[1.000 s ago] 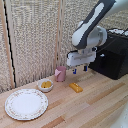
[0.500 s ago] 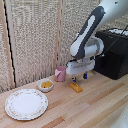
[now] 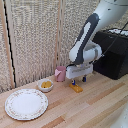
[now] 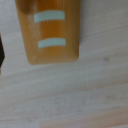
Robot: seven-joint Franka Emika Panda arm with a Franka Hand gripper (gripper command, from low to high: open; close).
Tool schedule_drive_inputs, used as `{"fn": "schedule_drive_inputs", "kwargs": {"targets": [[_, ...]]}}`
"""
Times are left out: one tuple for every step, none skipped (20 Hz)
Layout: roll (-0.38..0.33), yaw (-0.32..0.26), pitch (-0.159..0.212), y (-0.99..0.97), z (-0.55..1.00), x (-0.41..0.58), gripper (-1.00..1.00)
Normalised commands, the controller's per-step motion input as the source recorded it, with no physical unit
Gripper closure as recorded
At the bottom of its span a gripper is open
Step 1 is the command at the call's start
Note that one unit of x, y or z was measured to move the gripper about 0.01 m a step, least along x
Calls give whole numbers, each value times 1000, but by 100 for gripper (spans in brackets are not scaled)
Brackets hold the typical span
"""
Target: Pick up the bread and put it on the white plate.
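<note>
Hovering low over the bench (image 3: 95,107) in the exterior view, the hand (image 3: 78,80) hangs from the white-and-grey arm (image 3: 90,35) with its blue-tipped fingers (image 3: 73,82) pointing down. The bread (image 3: 76,88), a small golden-orange slab, lies flat on the wood directly under the fingertips, about mid-bench and toward the back edge. From this angle I cannot tell whether the tips touch the bread or stop just above it. Jaws: a gap shows between the two blue tips, but how wide they stand against the bread cannot be judged here.

The white plate (image 3: 26,104) sits near the front corner at the exterior view's left, well apart from the bread, nothing on it. A small white bowl (image 3: 45,86) holding yellow-orange food stands between plate and bread, closer to the back. A pink cup (image 3: 60,74) stands just beside the bowl, near the back edge. A black box (image 3: 114,52) occupies the back at the exterior view's right. A woven screen (image 3: 35,35) closes the scene behind the bench.

Wrist view: the bread (image 4: 47,30) fills much of the picture, blurred, orange, with two pale stripes across it, lying on the light wood grain (image 4: 75,95). A dark shape at one picture edge may be a finger; too little shows to be sure. Jaw state not readable here either.
</note>
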Motion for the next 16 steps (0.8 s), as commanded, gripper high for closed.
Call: {"fn": "schedule_drive_inputs", "kwargs": {"targets": [[0, 15, 0, 0, -197, 300, -100], [0, 15, 0, 0, -209, 280, -100], [0, 12, 0, 0, -214, 254, -100], [0, 6, 0, 0, -209, 229, -100], [0, 2, 0, 0, -169, 180, -100], [-15, 0, 0, 0, -131, 140, -100], [-29, 0, 0, 23, -97, 103, -100], [-40, 0, 0, 43, -86, 60, 100], [-31, 0, 0, 34, -57, 49, 100], [-16, 0, 0, 3, -17, 20, 100], [-5, 0, 0, 0, 0, 0, 100], [0, 0, 0, 0, 0, 0, 100], [0, 0, 0, 0, 0, 0, 100], [0, 0, 0, 0, 0, -43, 100], [0, -3, 0, 0, 34, -46, 100], [0, -34, 0, 0, 77, -60, 100]]}}
